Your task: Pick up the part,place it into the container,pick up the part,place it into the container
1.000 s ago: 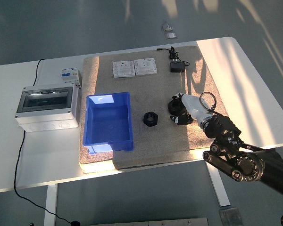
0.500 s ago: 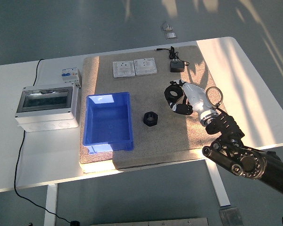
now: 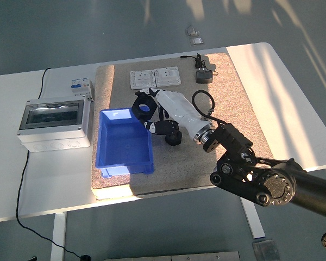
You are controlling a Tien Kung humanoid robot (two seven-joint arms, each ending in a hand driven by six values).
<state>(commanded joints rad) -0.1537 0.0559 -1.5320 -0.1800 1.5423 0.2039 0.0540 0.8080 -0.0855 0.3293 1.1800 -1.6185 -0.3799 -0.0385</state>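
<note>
My right hand (image 3: 152, 114) reaches in from the lower right and hangs over the right rim of the blue container (image 3: 125, 140). Its fingers are curled on a black ring-shaped part (image 3: 143, 105), held above the container's upper right corner. A second black part (image 3: 174, 137), a hex nut, lies on the mat just right of the container, partly hidden under my hand. The inside of the container shows nothing but its blue floor. The left hand is out of view.
A tan mat (image 3: 228, 109) covers the table's middle. Two white socket plates (image 3: 155, 78) and a black adapter with cable (image 3: 202, 76) lie at its far edge. A grey enclosure box (image 3: 54, 123) with a breaker (image 3: 80, 86) behind it stands left of the container.
My right hand has lifted the ring-shaped part off the mat's right side and carried it left, to above the container's right rim. The nut has not moved.
</note>
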